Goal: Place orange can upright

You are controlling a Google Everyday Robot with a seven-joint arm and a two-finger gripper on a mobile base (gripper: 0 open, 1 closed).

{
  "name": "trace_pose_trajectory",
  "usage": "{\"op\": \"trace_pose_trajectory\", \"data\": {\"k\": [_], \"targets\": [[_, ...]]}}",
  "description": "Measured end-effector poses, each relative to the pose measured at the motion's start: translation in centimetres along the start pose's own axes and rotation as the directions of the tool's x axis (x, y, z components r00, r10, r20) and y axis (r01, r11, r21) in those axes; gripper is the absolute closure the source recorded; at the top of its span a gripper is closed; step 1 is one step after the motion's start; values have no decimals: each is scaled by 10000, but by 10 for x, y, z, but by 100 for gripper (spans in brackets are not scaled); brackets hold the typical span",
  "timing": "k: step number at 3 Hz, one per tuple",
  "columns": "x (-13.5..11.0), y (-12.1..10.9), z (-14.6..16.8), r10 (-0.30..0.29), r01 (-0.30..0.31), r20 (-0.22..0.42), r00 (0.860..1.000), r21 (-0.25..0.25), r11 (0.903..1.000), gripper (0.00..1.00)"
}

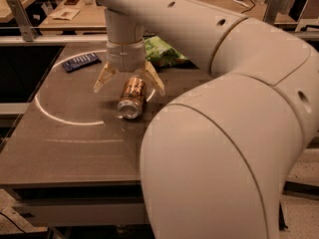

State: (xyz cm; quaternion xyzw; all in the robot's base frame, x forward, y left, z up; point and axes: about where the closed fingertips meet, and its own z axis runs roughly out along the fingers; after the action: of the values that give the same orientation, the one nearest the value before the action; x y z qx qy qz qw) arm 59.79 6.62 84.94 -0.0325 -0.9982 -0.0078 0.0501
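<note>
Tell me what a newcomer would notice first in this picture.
The huge cream robot arm fills the right side and foreground. Its gripper hangs open over the table, fingers either side of the orange can, which lies on its side. Behind it sits a green bag.

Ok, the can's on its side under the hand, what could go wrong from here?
The can lies on its side on the table, under the open hand, so it may roll away as the fingers close. A grip near one end could leave it tilted when set down.
</note>
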Motion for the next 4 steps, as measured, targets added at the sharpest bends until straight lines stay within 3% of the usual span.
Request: {"op": "trace_pose_trajectory", "data": {"k": [1, 4], "targets": [[0, -7, 6, 176, -175, -195, 9997, 54, 9998, 18], [12, -24, 9, 429, -434, -375, 9984, -117, 9990, 88]]}}
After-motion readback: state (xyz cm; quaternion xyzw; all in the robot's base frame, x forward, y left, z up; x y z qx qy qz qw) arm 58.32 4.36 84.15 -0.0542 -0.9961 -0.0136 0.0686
